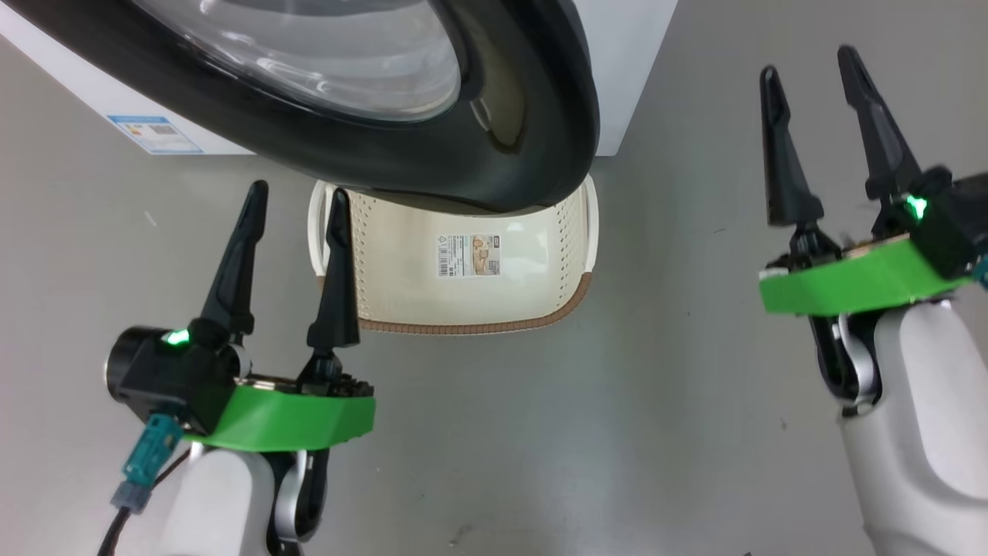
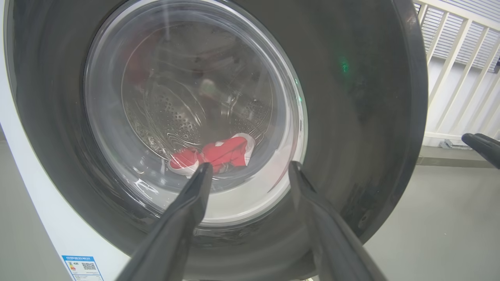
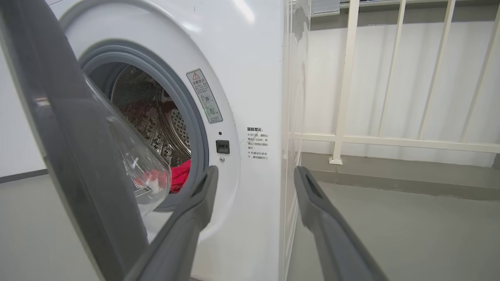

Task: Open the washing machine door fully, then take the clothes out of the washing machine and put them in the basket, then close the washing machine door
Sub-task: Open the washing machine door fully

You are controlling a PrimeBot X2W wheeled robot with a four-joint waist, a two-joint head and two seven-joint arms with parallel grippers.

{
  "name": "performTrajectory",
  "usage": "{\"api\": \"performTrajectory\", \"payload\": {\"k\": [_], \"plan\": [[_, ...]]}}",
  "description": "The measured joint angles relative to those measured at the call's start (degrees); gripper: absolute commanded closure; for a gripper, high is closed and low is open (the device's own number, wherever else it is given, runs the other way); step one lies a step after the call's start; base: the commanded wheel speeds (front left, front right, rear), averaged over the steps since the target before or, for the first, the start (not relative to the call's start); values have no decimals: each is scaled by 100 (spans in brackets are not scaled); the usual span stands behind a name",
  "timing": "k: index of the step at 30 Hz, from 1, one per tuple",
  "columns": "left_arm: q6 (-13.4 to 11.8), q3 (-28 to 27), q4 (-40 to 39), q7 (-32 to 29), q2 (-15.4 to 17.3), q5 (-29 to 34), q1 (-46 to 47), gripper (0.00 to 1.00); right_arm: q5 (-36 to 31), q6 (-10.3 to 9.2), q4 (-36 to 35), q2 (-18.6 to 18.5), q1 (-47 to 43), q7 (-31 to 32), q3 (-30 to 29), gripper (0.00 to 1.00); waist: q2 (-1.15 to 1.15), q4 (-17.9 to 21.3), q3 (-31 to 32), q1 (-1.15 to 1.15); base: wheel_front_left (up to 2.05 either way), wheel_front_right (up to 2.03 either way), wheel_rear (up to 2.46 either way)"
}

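Nearest to the robot, the left end effector (image 1: 299, 190) has its two fingers apart and holds nothing. Its tips are in front of the washing machine door, well above the left side of the basket (image 1: 478, 327). The right end effector (image 1: 807, 63) is also spread and empty, and it hangs well apart to the right, over the bare floor (image 1: 540, 432).

The basket stands on the floor with nothing in it, and its far part is hidden under the door (image 1: 432, 166). I judge the door to be only partly open, so the first step is not yet finished.

From here I see these risks:
- The left fingers are so close to the door that a careless forward move could bump it.
- The black rim of the door is glossy, so a finger that pushes on it may slide off. Reaching in before the door is wide open could knock an arm against the bulging glass.
- The door covers part of the basket, so a garment let go too early could land on the floor.

Farther back is the washing machine (image 3: 254, 78). The clothes (image 2: 224, 152) lie low inside the drum (image 3: 156, 117), red with some white. They are soft and may catch on the grey rubber ring (image 3: 183, 97) when they are pulled out.
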State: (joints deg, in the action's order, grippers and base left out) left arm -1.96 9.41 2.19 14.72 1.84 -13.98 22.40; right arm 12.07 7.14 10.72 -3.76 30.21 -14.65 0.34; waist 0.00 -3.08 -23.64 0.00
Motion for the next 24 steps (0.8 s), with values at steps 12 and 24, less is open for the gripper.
{"api": "performTrajectory", "payload": {"k": [12, 24], "plan": [[0, -59, -159, 0, 0, 89, -36, 0, -101, 0, -662, 42, -901, 0, 94, 0, 0, 52, -132, 0, 0, 0, 0], [-2, -67, -179, 0, 0, 104, -157, 0, -89, 0, -1049, 52, -1290, 0, 105, 0, 0, 113, -189, 0, 0, 0, 0]]}}
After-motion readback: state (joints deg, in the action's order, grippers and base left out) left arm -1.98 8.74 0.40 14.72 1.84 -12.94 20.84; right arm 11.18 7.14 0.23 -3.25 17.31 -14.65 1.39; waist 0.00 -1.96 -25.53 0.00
